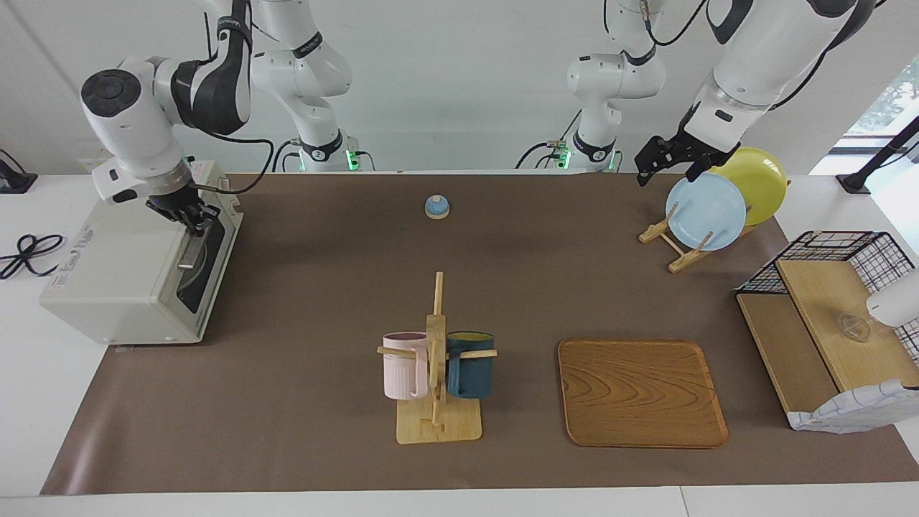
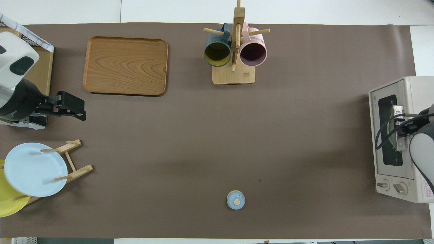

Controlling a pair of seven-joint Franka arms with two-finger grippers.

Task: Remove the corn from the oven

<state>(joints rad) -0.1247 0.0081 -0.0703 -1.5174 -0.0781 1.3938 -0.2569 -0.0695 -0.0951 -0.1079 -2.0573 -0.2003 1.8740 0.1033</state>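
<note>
The corn cannot be seen. The boxy off-white oven (image 1: 122, 269) sits at the right arm's end of the table, its door closed, dark glass and long metal handle (image 1: 192, 248) facing the broad bare brown mat (image 1: 323, 287). The right gripper (image 1: 194, 219), fingers pressed together, is at the handle. The left gripper (image 1: 664, 161), spread, waits beside the plate rack (image 1: 671, 248).
</note>
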